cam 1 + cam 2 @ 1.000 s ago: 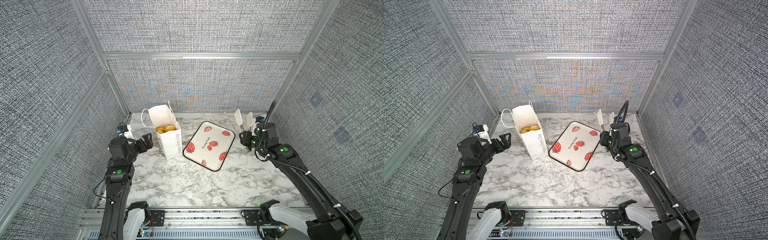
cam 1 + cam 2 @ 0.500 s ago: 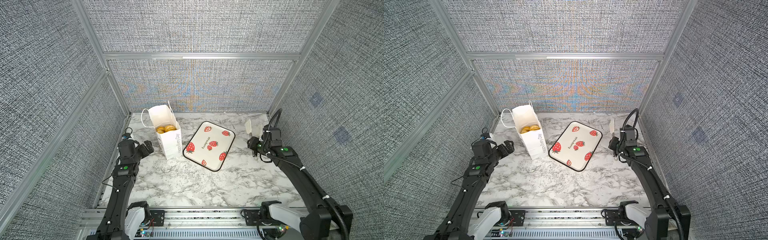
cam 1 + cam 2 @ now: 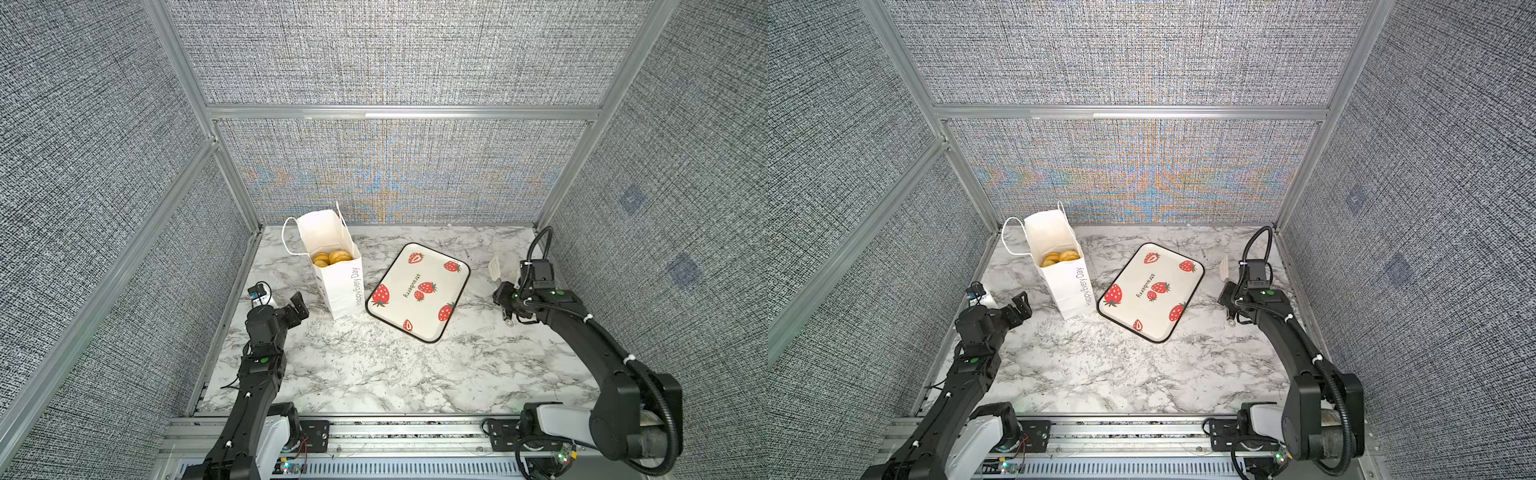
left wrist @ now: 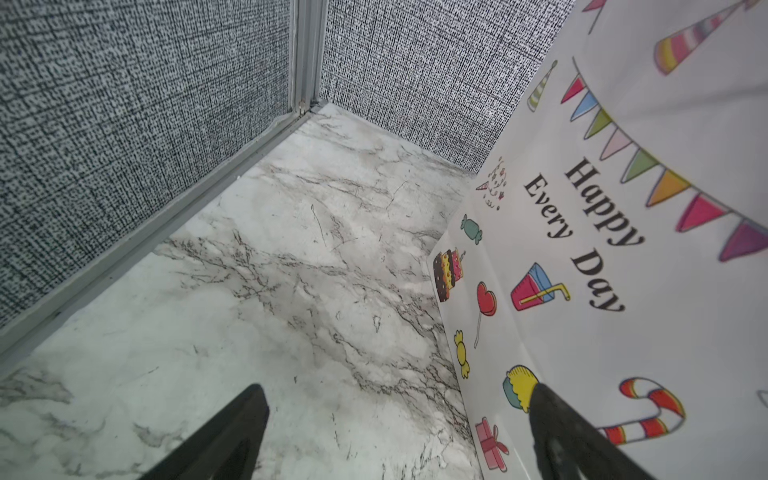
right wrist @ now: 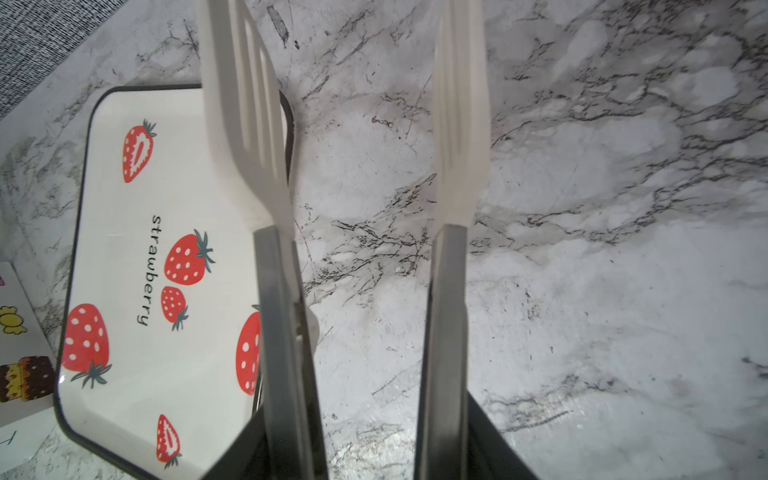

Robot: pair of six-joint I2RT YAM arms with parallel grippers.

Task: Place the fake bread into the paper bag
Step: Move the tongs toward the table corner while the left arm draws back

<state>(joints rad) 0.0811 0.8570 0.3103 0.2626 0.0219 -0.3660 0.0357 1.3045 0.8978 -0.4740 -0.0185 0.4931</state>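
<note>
Golden bread [image 3: 332, 257] lies inside the paper bag [image 3: 347, 286]; the tray [image 3: 415, 316] beside it is bare. Both arms have drawn away from the bag, left fingers [image 4: 232, 436] spread empty, right fingers [image 5: 498, 453] clamping tongs [image 5: 457, 124]. Task seems finished.

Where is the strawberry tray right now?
In both top views the strawberry tray lies flat on the marble table, just right of the paper bag, near the middle.

Walls of the bag [image 3: 340, 286] hide all but the tops of the bread [image 3: 332, 257]; the left wrist view cuts the bag off, and tongs [image 5: 222, 137] mask part of the tray [image 5: 112, 241].
</note>
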